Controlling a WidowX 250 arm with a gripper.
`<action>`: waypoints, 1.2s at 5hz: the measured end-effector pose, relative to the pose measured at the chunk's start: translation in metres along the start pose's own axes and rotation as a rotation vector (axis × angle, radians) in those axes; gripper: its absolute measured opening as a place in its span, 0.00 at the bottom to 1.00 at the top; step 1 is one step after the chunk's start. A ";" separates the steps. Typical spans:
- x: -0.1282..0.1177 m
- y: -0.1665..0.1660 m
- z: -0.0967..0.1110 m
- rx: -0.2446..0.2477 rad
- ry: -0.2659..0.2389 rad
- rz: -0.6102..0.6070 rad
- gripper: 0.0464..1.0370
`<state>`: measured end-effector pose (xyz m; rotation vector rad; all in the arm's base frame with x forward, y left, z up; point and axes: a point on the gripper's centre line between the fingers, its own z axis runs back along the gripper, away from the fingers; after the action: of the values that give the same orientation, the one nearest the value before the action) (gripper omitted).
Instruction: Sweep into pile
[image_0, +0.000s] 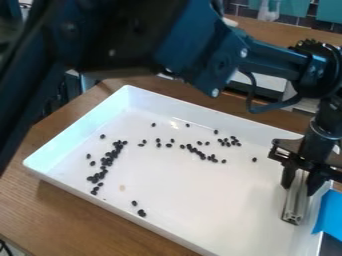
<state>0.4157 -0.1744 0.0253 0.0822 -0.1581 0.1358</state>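
You're likely getting ready to sweep, your gripper (301, 184) is pinching a silver bar (294, 206), fingers bar-wide apart, and black beans (108, 161) are lying loose in the white tray (200, 200), needing pushing together.

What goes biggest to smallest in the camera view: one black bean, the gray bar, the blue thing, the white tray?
1. White tray
2. Gray bar and blue thing: they look too alike to rank, and the picture's edge cuts off the blue one
3. One black bean
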 end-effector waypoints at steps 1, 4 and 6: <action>0.005 -0.002 -0.003 0.008 -0.008 0.003 0.35; 0.005 0.018 -0.009 -0.010 0.000 -0.016 0.35; 0.010 0.058 -0.016 -0.022 0.027 -0.007 0.35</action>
<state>0.4201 -0.1139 0.0153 0.0594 -0.1327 0.1277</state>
